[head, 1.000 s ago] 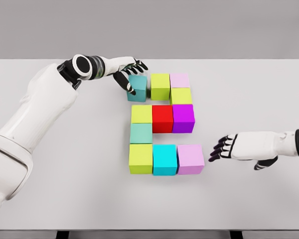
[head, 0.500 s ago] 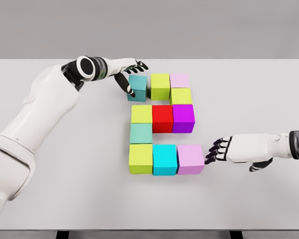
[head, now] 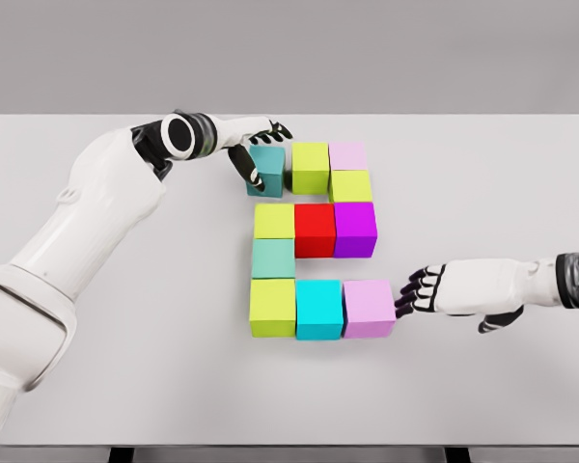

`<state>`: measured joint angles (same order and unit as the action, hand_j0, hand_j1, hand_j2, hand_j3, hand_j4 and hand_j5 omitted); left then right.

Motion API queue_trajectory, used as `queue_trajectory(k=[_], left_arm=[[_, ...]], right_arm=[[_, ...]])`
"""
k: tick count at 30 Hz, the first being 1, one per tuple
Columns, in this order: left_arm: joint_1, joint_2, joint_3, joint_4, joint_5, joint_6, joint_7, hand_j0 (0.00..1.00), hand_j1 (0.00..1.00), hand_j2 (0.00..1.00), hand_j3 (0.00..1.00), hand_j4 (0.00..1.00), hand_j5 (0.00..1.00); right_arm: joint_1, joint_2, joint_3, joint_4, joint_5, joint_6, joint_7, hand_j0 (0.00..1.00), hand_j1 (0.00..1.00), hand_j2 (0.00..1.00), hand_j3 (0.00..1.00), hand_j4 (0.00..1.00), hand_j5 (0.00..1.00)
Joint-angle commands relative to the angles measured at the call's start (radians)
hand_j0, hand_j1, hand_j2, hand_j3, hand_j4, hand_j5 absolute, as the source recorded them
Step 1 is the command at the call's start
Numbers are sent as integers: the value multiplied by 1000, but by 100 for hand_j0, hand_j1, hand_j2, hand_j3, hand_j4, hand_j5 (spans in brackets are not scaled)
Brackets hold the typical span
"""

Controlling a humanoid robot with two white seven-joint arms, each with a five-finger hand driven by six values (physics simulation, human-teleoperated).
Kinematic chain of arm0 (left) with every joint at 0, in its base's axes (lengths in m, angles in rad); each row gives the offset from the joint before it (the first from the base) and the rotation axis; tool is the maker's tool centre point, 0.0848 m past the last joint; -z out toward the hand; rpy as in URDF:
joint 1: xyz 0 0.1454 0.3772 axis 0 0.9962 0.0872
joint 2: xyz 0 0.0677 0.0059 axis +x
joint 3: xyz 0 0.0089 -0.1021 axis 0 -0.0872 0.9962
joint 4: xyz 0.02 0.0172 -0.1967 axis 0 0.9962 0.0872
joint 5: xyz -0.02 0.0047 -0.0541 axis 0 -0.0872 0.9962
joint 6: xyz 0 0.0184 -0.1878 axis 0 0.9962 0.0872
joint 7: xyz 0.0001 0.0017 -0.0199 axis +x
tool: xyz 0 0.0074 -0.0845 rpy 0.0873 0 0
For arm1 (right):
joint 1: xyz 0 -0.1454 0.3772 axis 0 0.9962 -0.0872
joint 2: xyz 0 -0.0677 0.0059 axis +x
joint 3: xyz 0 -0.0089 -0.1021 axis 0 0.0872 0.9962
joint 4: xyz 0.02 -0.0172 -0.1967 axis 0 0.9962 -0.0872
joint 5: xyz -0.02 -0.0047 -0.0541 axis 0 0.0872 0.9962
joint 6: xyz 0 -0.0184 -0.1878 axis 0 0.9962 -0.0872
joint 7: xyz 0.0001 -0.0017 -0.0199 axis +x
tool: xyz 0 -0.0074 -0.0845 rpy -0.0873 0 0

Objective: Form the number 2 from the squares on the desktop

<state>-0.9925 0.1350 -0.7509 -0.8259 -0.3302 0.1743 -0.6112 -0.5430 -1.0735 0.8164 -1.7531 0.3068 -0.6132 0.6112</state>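
Several coloured cubes sit on the white table (head: 125, 386) in a blocky figure. The top row is a teal cube (head: 270, 168), a yellow-green cube (head: 310, 166) and a light pink cube (head: 348, 154). My left hand (head: 258, 149) is open against the teal cube's left side, thumb on its front-left face and fingers reaching over its back. A narrow gap separates that cube from the yellow-green one. The bottom row ends in a pink cube (head: 369, 308). My right hand (head: 408, 293) is open, its dark fingertips touching that cube's right face.
Between the rows lie a yellow-green cube (head: 351, 185), a middle row of yellow-green (head: 274, 220), red (head: 315, 230) and purple (head: 355, 229), then a teal-green cube (head: 273, 258). A yellow-green cube (head: 273, 307) and a cyan one (head: 319, 309) complete the bottom row.
My right hand slid left until its fingertips met the pink cube. My left arm shifted right, but the teal cube stayed where it was.
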Motion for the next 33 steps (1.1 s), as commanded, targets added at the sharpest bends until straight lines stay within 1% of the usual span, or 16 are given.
queue_trajectory(k=[1,3,8,11,13,15,19,22,25,27,28,29,31,32,33], left_arm=[[0,6,2,-10,-1,-3,0,95,95,95,95,95,95],[3,12,21,-39,-1,-3,0,95,95,95,95,95,95],[3,11,21,-36,-1,-3,0,95,95,95,95,95,95],[15,5,22,-36,-36,-1,0,95,95,95,95,95,95],[18,0,18,-36,-43,-1,0,95,95,95,95,95,95],[43,-2,24,-41,-72,-1,0,95,95,95,95,95,95],[46,-2,22,-42,-75,-1,0,95,95,95,95,95,95],[44,-2,31,-42,-75,-1,0,95,95,95,95,95,95],[44,-3,51,-41,-87,1,0,95,95,95,95,95,95],[44,-3,53,-41,-87,1,0,95,95,95,95,95,95],[44,-3,53,-41,-87,-1,0,95,95,95,95,95,95],[44,-3,51,-41,-87,-1,0,94,94,94,94,94,94],[44,-5,51,-39,-87,1,0,94,94,94,94,94,94],[44,-5,51,-39,-90,-1,0,94,94,94,94,94,94],[44,-17,53,-39,-108,-1,13,94,94,94,94,94,94]], right_arm=[[-2,0,0,0,-6,2,0,100,100,100,100,100,100],[-2,3,0,0,-6,2,0,100,100,100,100,100,100],[-2,4,0,0,-6,2,0,100,100,100,100,100,100],[-2,9,1,0,-6,2,0,100,100,100,100,100,100],[-2,9,1,0,-6,2,0,100,100,100,100,100,100],[-2,9,1,0,-6,2,0,100,100,100,100,100,100],[-2,9,1,0,-6,2,0,100,100,100,100,100,100],[-2,-6,0,0,-5,2,0,100,100,100,100,100,100],[-8,-19,-16,15,-6,2,0,100,100,100,100,100,100],[-9,-19,-55,37,-15,2,0,100,100,100,100,100,100],[-9,-17,-106,67,-35,2,0,100,100,100,100,100,100],[-9,-8,-170,130,-118,2,0,100,100,100,100,100,100],[0,7,-318,256,-297,2,0,100,100,100,100,100,100],[-2,35,-391,322,-423,2,0,100,100,100,100,100,100],[6,38,-444,363,-518,2,0,100,100,100,100,100,100]])
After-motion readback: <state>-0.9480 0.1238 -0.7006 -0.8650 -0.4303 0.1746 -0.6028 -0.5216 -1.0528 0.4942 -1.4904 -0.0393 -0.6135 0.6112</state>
